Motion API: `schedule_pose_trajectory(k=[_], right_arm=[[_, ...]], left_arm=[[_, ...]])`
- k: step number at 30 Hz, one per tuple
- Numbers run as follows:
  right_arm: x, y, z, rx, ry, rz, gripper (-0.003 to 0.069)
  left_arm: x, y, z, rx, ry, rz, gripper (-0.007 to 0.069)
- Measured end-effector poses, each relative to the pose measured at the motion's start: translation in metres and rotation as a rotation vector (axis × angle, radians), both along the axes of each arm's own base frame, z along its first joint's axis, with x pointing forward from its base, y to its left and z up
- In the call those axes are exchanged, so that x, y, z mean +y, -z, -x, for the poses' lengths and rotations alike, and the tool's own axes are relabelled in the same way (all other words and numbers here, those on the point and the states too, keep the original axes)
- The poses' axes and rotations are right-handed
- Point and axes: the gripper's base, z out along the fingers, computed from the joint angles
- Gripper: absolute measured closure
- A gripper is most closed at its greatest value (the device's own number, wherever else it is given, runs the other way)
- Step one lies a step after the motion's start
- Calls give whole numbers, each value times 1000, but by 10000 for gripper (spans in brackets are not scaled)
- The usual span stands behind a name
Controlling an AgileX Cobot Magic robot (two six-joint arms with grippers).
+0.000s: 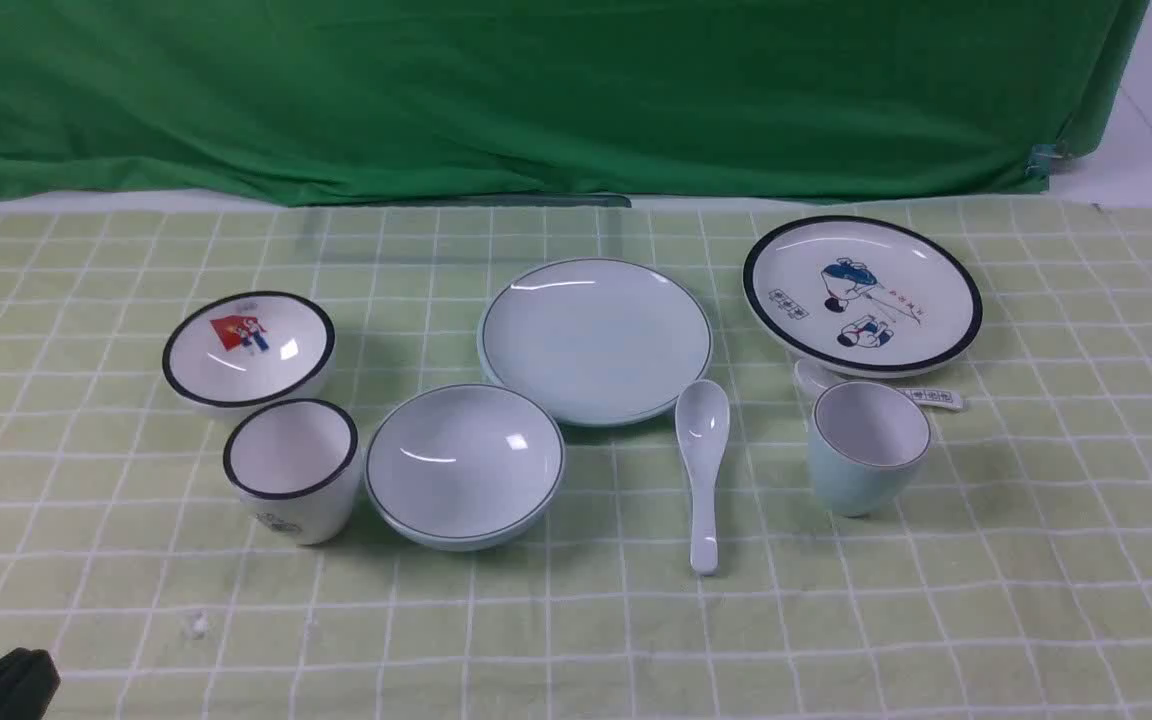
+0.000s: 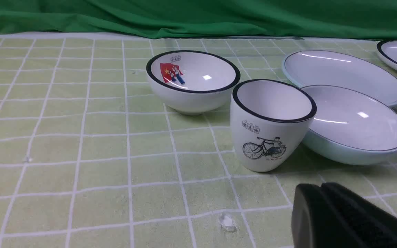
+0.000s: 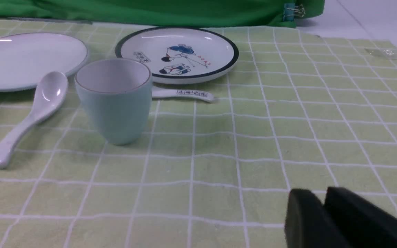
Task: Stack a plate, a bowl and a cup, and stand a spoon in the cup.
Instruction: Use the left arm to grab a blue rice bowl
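Observation:
The pale blue-green plate (image 1: 596, 340) lies flat at the middle of the checked cloth. In front of it to the left sits the matching bowl (image 1: 464, 465). The plain spoon (image 1: 703, 450) lies right of the bowl, its handle toward me. Right of the spoon the pale blue-green cup (image 1: 866, 445) stands upright and empty. My left gripper (image 1: 31, 660) shows only as a dark tip at the near left corner; in the left wrist view the left gripper (image 2: 321, 186) is shut and empty. My right gripper (image 3: 322, 194) hovers over bare cloth near the cup (image 3: 114, 100), its fingers slightly parted, holding nothing.
A white black-rimmed bowl (image 1: 248, 347) and a black-rimmed cup (image 1: 291, 468) stand left of the pale bowl. A cartoon plate (image 1: 861, 295) lies at the back right, with a marked spoon (image 1: 931, 398) just behind the pale cup. A green curtain (image 1: 536, 90) closes the back.

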Motion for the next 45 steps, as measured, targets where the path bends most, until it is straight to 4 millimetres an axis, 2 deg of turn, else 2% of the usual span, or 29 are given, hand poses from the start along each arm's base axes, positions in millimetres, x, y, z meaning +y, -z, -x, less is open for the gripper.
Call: schedule_pose_trajectory(k=[5,14,24,31,33,37,40,43,44,45], right_arm=[[0,0,0,0,0,0,526],[0,0,0,0,1,0,494],[0,0,0,0,1,0,465],[0,0,0,0,1,0,461],[0,-2,0,-17,2,-1,456],[-1,-11,-1,-118,11,-5,448],[-3,-31,1,-346,32,-21,442],[-5,-50,6,-559,36,-140,435],[-5,-51,7,-573,35,-153,435],[-6,-60,11,-675,15,-273,429]], left_arm=[[0,0,0,0,0,-3,653],[3,0,0,-14,-5,-140,653],[3,0,0,-16,-5,-150,653],[3,-5,-1,-70,-10,-148,653],[3,-11,-2,-135,-17,-142,653],[3,-25,-1,-290,-33,-126,653],[4,-46,3,-521,-56,-101,653],[5,-60,9,-688,-73,-82,653],[5,-60,10,-698,-74,-81,653],[6,-66,13,-773,-82,-72,653]])
